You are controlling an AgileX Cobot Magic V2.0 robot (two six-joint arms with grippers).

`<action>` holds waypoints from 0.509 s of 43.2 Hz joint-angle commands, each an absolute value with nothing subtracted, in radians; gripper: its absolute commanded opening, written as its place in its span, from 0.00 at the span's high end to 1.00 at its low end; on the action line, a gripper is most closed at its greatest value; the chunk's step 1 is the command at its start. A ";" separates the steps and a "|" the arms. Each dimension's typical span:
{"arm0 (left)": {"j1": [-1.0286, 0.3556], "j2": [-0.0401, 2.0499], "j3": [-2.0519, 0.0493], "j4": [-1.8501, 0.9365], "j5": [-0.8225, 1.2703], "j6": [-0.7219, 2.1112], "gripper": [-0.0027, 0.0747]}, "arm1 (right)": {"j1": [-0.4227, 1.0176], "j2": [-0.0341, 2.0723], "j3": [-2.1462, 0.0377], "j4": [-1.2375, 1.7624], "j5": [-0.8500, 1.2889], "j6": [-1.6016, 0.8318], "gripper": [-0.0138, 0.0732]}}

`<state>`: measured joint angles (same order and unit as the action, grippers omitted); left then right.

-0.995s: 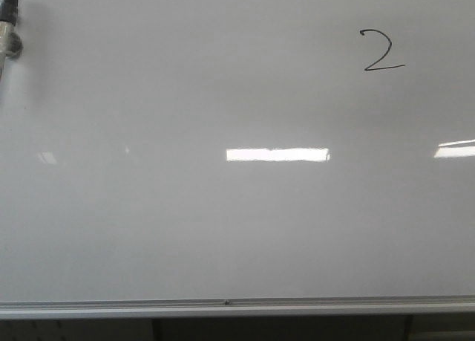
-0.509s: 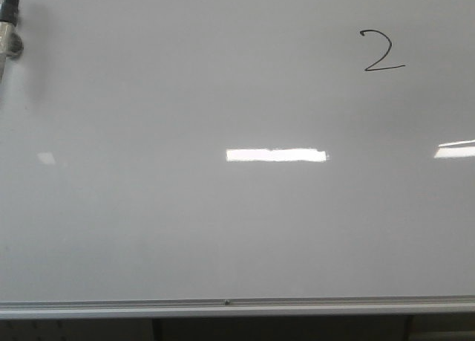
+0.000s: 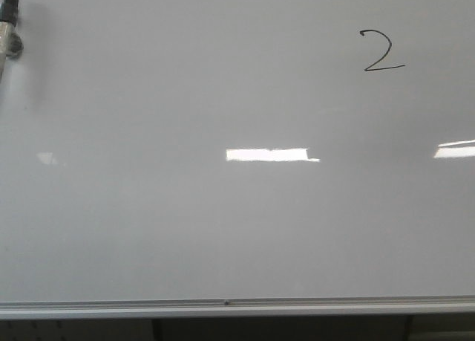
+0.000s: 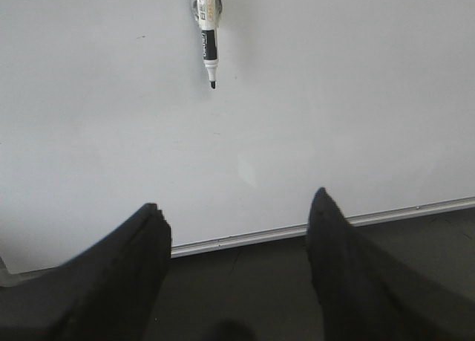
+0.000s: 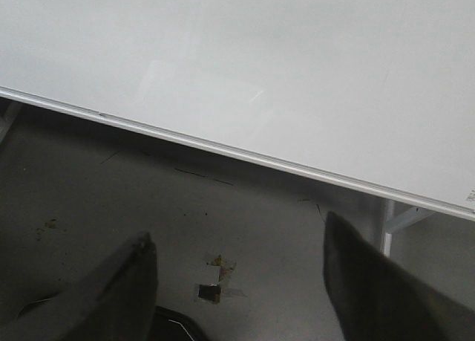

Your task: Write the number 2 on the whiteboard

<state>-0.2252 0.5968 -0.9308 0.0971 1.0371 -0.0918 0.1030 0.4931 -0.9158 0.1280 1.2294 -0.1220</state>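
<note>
Item: whiteboard (image 3: pixel 185 229), glossy pale grey-white, lying flat, silver frame edge along its near side; it fills almost the whole front view. Item: number 2 (image 3: pixel 382 51), thin black hand-drawn digit with a curled top and a straight base stroke, on the far right part of the board, well apart from everything else. Item: marker (image 3: pixel 9 29), black cap end and pale barrel, at the far left corner of the board in the front view; my left wrist camera shows the same marker (image 4: pixel 208 29) lying on the white surface with its dark tip uncovered, touched by neither finger. Item: my left gripper (image 4: pixel 237 215), two dark fingers spread wide with nothing between them, held over the board's framed edge and the dark floor (image 4: pixel 252 296) beside it. Item: my right gripper (image 5: pixel 237 244), fingers likewise spread and holding nothing, over grey stained floor just off the board's frame; a white table leg (image 5: pixel 397 222) shows under the board's edge. Bright rectangular light reflections (image 3: pixel 267 154) lie across the middle of the board.
</note>
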 commanded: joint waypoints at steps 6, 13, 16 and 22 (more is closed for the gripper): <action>-0.231 0.602 -0.953 0.101 0.938 -0.112 0.50 | 0.098 0.496 -0.937 0.122 1.178 -0.117 0.26; -0.231 0.602 -0.953 0.101 0.938 -0.112 0.70 | 0.098 0.496 -0.937 0.122 1.178 -0.117 0.37; -0.231 0.602 -0.953 0.101 0.938 -0.112 0.79 | 0.098 0.496 -0.937 0.122 1.178 -0.117 0.49; -0.231 0.602 -0.953 0.101 0.938 -0.112 0.93 | 0.098 0.496 -0.937 0.122 1.178 -0.117 0.72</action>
<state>-0.2252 0.5968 -0.9274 0.0971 1.0099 -0.1005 0.1030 0.4908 -0.9158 0.1262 1.2294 -0.1183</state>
